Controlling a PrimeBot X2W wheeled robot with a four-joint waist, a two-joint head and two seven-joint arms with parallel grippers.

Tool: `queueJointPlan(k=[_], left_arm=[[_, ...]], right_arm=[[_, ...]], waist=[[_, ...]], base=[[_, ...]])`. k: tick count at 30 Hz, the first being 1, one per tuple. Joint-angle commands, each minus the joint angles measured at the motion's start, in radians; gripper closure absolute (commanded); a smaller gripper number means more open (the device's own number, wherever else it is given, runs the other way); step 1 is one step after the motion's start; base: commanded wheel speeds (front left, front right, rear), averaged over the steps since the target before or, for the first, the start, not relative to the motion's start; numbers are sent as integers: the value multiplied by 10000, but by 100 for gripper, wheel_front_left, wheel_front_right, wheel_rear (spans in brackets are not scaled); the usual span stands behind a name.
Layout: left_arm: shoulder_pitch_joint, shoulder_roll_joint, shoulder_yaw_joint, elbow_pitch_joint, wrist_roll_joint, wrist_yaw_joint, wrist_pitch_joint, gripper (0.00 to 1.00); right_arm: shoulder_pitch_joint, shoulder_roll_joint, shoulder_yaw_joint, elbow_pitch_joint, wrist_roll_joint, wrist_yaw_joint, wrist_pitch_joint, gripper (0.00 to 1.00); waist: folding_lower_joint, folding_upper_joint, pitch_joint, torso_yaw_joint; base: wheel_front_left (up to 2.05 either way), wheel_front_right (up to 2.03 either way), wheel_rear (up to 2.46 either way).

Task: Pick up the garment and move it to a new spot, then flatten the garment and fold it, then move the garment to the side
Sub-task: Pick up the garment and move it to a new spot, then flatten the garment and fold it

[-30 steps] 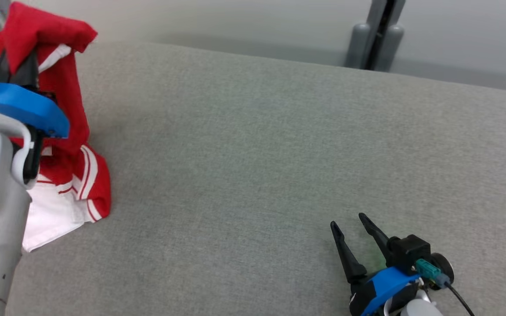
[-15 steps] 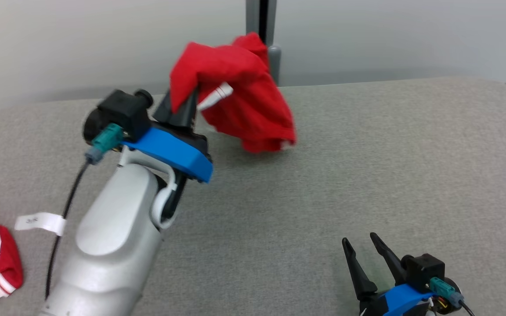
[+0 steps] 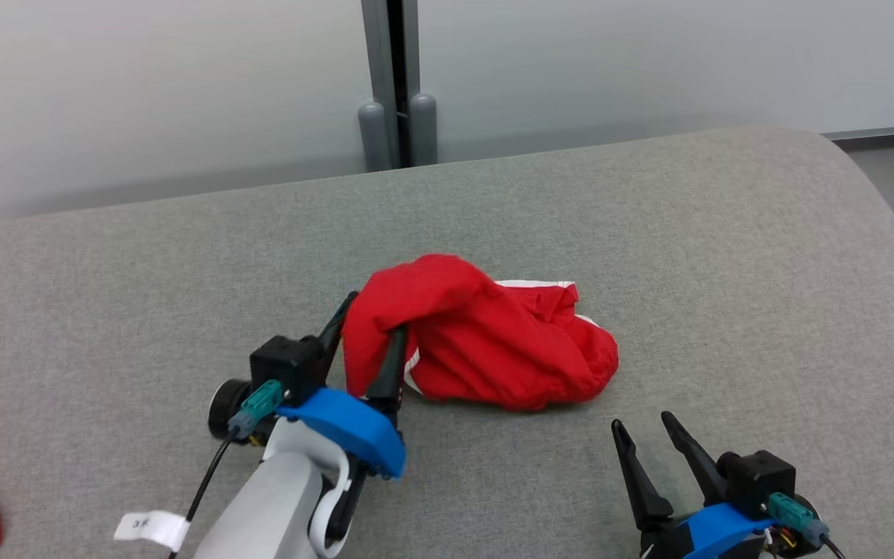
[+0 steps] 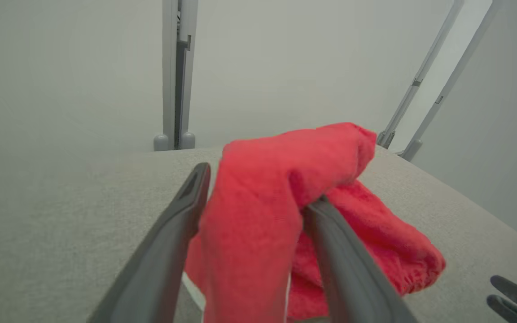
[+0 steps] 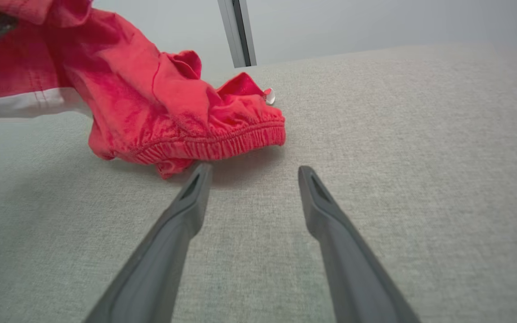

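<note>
Since half a second back the red garment (image 3: pixel 509 357) has come down out of the air onto the grey padded surface (image 3: pixel 649 233), and the left gripper (image 3: pixel 375 312) has let its fingers spread. Heads up, the camera swung too, so don't read too much into the shift.

Starting at the fingers: the left pair stand wide apart, but a fold of cloth is still draped over the tips and bunched between them, so it's released and not quite free. The right gripper (image 3: pixel 641 421) is spread and empty, pointing at the elastic waistband.

Taking the grey post (image 3: pixel 398 116) as landmark: the garment lies crumpled in front of it and slightly to its right, the left gripper sits in front of it nearer the robot, and the right gripper is further right and nearest the robot.

I'd say the move-to-a-new-spot step is just wrapping up. The next move probably needs the left fingers slipped out without dragging the cloth, then both grippers finding edges to flatten it.
</note>
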Motion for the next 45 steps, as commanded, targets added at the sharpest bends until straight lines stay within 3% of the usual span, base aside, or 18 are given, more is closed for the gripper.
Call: queueJointPlan(k=[1, 15, 26, 35, 45], left_arm=[[276, 153, 214, -48, 103, 69, -42, 0], [2887, 695, 2572, -1205, 1355, 216, -35, 0], [4885, 146, 3772, -1908, 2475, -102, -36, 0], [4644, -77, 3576, -1854, 3022, -388, -36, 0], [3714, -146, 1807, -1192, 3038, -517, -36, 0]], right_arm=[[118, -5, -49, -42, 39, 1, -5, 0], [424, -8, -284, -450, -156, 1, -5, 0], [951, -8, -427, -392, -236, 1, -4, 0], [976, -7, -458, -394, -277, 1, -4, 0], [374, -7, -258, -423, -334, 1, -4, 0]], waist=[[1, -1, -7, 125], [1, -1, -767, 1094], [1, -1, -1185, 1211], [1, -1, -1026, 1247], [1, -1, 78, 895]], base=[[0, 0, 0], [0, 0, 0], [0, 0, 0], [0, 0, 0], [0, 0, 0]])
